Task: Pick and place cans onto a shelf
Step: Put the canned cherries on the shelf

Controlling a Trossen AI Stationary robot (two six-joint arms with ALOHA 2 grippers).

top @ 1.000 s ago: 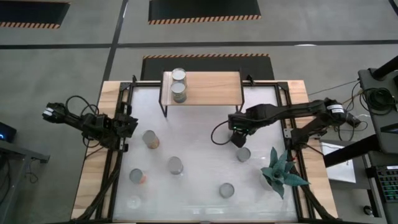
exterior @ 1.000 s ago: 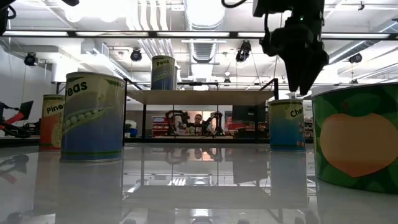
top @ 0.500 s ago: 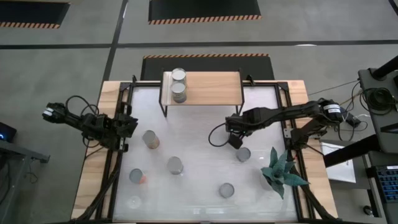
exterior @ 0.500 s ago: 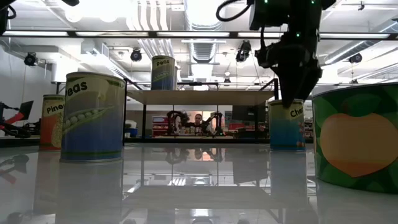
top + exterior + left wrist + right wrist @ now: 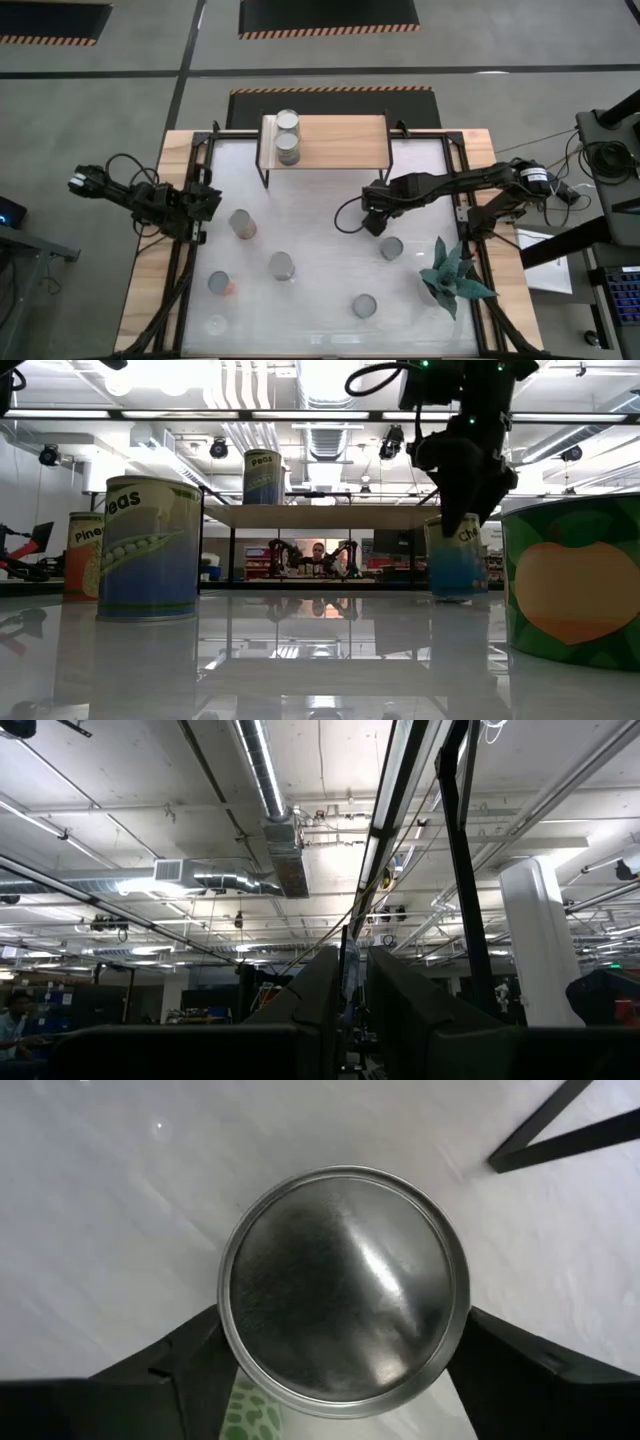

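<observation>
My right gripper (image 5: pixel 383 232) points steeply down over a can (image 5: pixel 391 247) on the right half of the white table; its fingers are part open around the can's sides. In the low view this can (image 5: pixel 452 555) stands slightly tipped. Two more cans (image 5: pixel 287 120) (image 5: pixel 288 148) stand on the left end of the light-wood shelf (image 5: pixel 340 140) at the far edge. Several other cans (image 5: pixel 242 224) (image 5: pixel 282 265) (image 5: pixel 364 306) stand upright on the table. My left gripper (image 5: pixel 208 200) waits shut at the left edge, aimed up at the ceiling. My right gripper has the can between its two fingers, one finger (image 5: pixel 190 1370) on each opposite side of the wall just under the top rim (image 5: pixel 232 1342). The fingers come from above, pointing steeply down. The can leans a little, its base at the table (image 5: pixel 455 596).
A green plant (image 5: pixel 452 275) stands close to the leaning can, toward the right near corner. Black frame rails (image 5: pixel 463 190) run along the table's sides. The shelf's right part (image 5: pixel 350 130) is bare wood. A large can (image 5: pixel 575 580) fills the low view's right side.
My right gripper has sunk over the can and shifted slightly toward the table's left, then drawn its fingers in a little around the can. The can, upright before, now leans a little and has shifted a bit. My left arm has kept still.
</observation>
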